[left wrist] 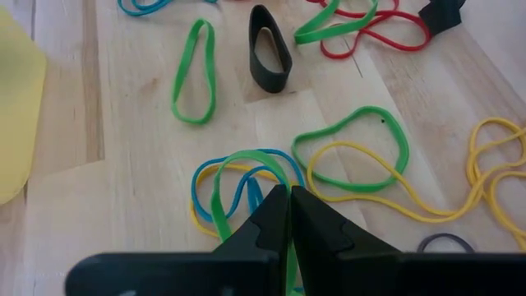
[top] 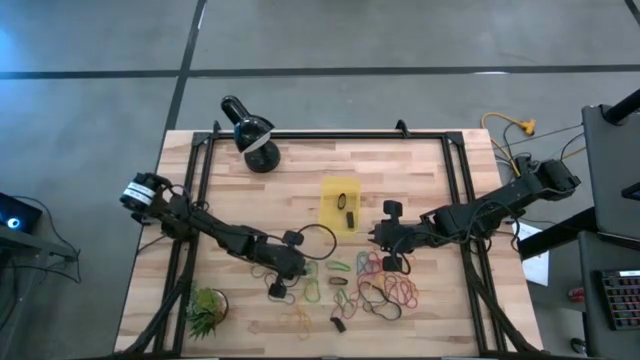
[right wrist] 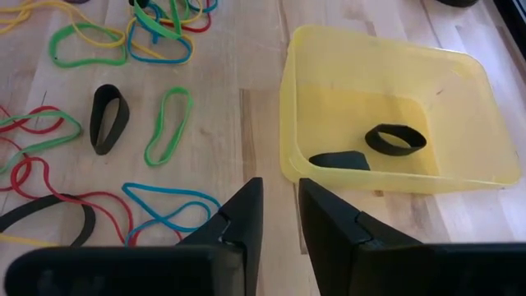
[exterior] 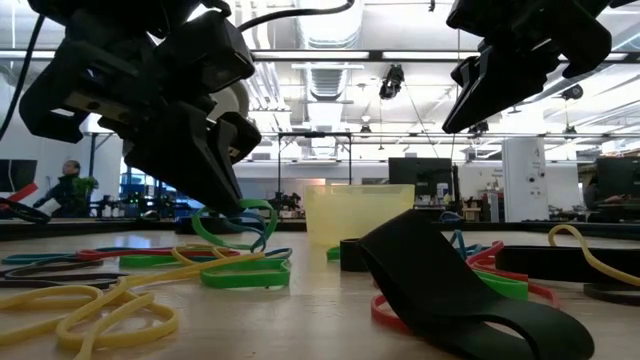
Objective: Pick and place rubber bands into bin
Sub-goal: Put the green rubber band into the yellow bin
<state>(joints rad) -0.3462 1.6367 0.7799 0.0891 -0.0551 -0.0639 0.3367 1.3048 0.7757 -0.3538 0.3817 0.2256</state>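
Rubber bands in red, green, yellow, blue and black [top: 375, 285] lie scattered on the wooden table near its near edge. The yellow bin [top: 340, 205] stands just beyond them, and two black bands [right wrist: 394, 140] lie in it. My left gripper [left wrist: 288, 197] is low over the bands' left side, shut on a green band [left wrist: 246, 158]. That band is tangled with a blue band [left wrist: 209, 168] and a yellow one. My right gripper [right wrist: 279, 205] hangs above the table near the bin's near right corner [right wrist: 289, 168]. Its fingers are a narrow gap apart and hold nothing. My left gripper pinches the green band [left wrist: 279, 174] between its two fingertips, coming from above on a slant. In the low view the green loop [exterior: 240, 215] hangs below the fingers; whether its lower end rests on the table I cannot tell.
A black domed lamp [top: 250, 130] stands at the far left of the table. A small spiky green plant [top: 205, 310] is at the near left corner. Black frame rails [top: 455, 180] run along both sides. A person [exterior: 70, 185] shows far back in the room.
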